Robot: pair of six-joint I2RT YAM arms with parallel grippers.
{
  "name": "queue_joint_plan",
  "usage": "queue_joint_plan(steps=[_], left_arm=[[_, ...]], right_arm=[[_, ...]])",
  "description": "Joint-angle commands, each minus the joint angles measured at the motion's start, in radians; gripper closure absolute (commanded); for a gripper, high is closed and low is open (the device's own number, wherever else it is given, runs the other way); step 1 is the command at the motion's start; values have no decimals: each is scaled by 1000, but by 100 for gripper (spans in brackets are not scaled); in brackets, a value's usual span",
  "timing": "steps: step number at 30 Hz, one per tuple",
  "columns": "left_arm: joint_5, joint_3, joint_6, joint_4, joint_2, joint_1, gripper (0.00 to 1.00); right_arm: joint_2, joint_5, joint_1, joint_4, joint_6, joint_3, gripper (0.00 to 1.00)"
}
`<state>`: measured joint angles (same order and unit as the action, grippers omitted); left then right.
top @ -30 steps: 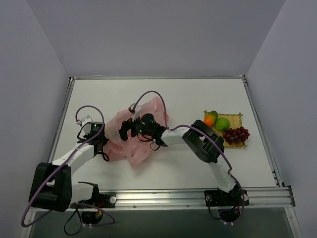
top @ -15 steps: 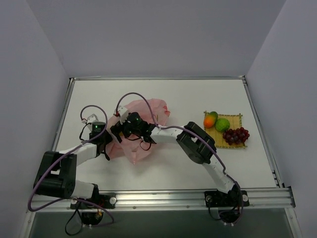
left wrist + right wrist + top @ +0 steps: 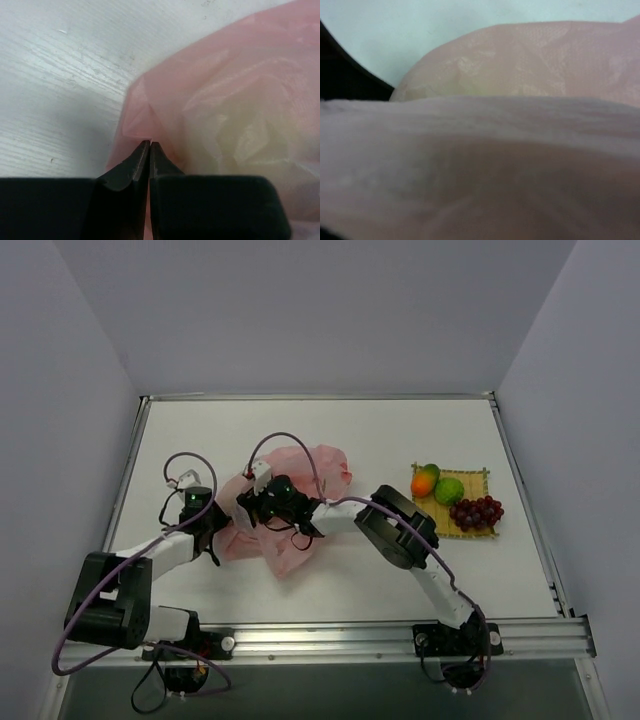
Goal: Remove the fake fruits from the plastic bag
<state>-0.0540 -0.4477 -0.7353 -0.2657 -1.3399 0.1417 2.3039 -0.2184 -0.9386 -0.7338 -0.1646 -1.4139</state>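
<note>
— The left claw (image 3: 150,146)?
— Pressed together, pinching the edge of the pink bag (image 3: 318,462), left of the worktop's middle.
— The right claw (image 3: 262,502)?
— Buried in the bag; can't tell.
— Fruit?
— A mango (image 3: 424,480), a green fruit (image 3: 448,490) and grapes (image 3: 477,511) on the mat (image 3: 481,473) by the right edge.

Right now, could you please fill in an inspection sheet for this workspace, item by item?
Surface: white table, bare apart from the items below.
Job's things: pink plastic bag crumpled left of centre. The mango, lime-green fruit and grape bunch lie out on the yellow mat. A pale shape shows through the film, unidentifiable.
Clutter: nothing seen.
Grippers: left gripper shut, pinching the bag's edge. The right gripper is buried in the bag, jaws hidden.
Cables: purple cables loop above both wrists.
Surroundings: plain walls on three sides and a metal rail at the near edge.
</note>
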Motion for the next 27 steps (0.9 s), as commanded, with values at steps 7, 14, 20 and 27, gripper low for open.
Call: queue_joint_plan(steps=[7, 14, 20, 27], left_arm=[[-115, -115, -79, 109, 25, -14, 98], [-116, -178, -88, 146, 4, -28, 98], [-174, -311, -62, 259, 5, -43, 98], [-188, -440, -33, 348, -51, -122, 98]], right_arm=[[-363, 280, -40, -278, -58, 389, 61], [-494, 318, -49, -352, -113, 559, 60], [-675, 393, -98, -331, -110, 654, 60], [-1018, 624, -92, -234, -139, 785, 62]])
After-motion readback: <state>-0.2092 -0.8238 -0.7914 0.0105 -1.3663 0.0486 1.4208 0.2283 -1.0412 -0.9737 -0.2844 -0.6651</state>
